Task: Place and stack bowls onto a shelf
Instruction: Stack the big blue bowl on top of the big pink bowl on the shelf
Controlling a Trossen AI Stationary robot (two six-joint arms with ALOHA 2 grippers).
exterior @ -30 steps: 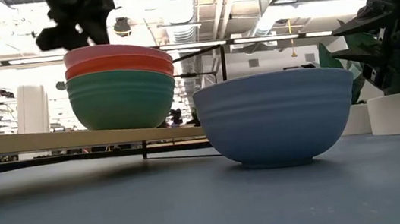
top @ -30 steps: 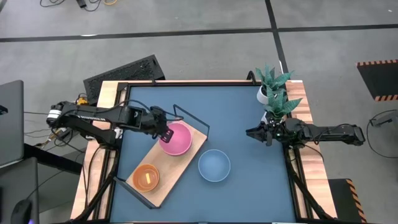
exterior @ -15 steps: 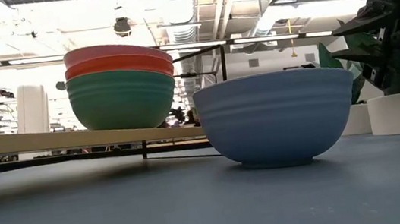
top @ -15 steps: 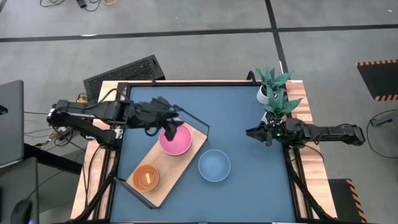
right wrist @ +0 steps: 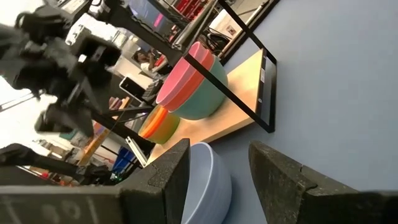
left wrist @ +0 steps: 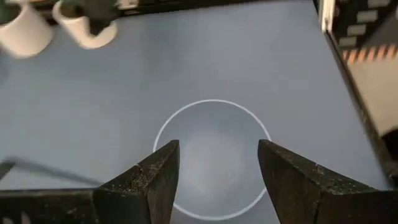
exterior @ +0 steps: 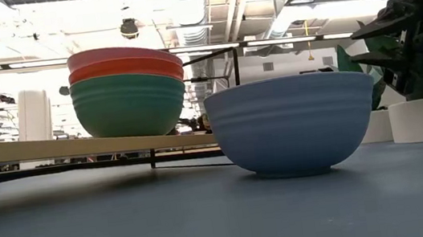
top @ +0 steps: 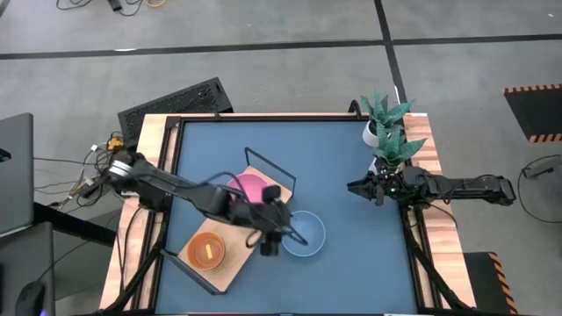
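Since the earlier frame, the left gripper (top: 279, 239) has left the pink bowl (top: 247, 188) and now hangs over the pale blue bowl (top: 305, 233), with its jaws spread and holding nothing. This blue bowl stands on the blue tabletop (top: 351, 175), just beside the shelf (top: 230, 263), not on it. On the shelf the pink bowl tops a stack over an orange one and a teal bowl (exterior: 127, 104). A second stack, with an orange bowl (top: 206, 251) on top, sits at the other end of the board. At the table's right edge the right gripper (top: 353, 187) waits near the potted plant (top: 385, 132), with its fingers apart and empty.
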